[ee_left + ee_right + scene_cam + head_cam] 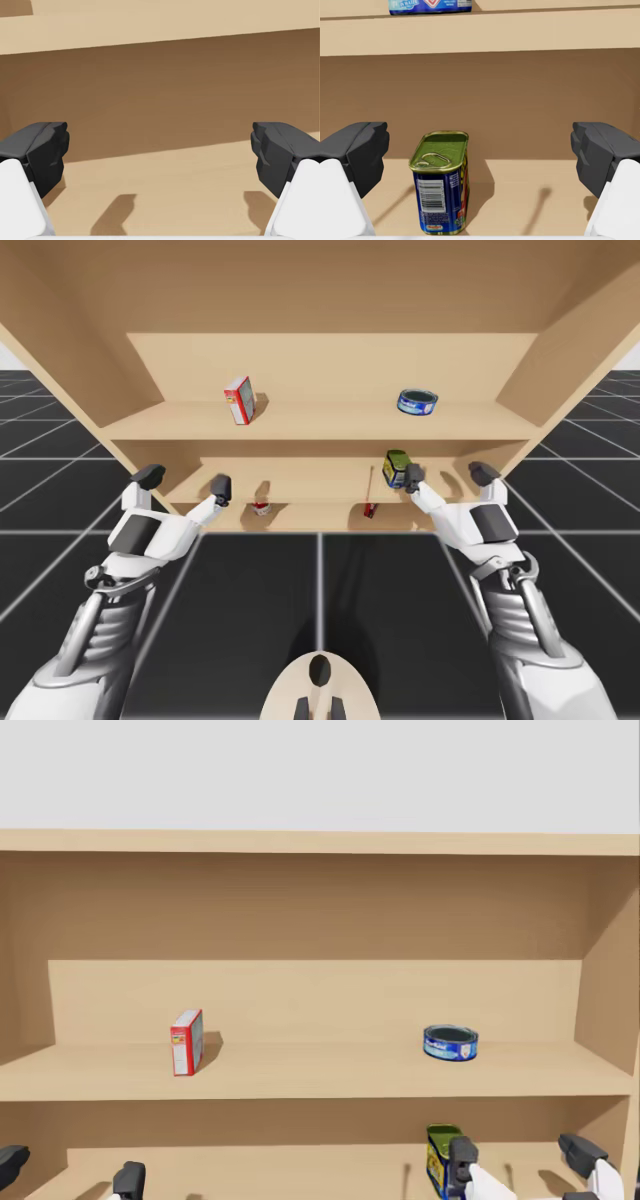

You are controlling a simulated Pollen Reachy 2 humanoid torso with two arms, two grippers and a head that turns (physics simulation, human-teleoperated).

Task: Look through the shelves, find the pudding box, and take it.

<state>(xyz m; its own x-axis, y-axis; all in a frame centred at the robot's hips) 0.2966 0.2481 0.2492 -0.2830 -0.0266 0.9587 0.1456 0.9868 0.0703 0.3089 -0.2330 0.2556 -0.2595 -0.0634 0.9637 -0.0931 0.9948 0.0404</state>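
Both grippers hang wide and empty at the lower shelf (175, 200): left gripper (185, 480) before bare board, right gripper (449, 475) with a green tin (440, 182) ahead. Searching seems over: the red box (187, 1042), likely the pudding, stands on the upper shelf (320, 1078), leftward. Next, the left arm must lift to it.

Red-wht box (239, 400), blue rnd can (417, 402)

Open shelf unit (330, 360) of light wood, at least three boards set between side walls. Dark floor (400, 590) around it, ruled with pale grid lines. Plain pale grey backdrop (320, 770) above, light soft and even.
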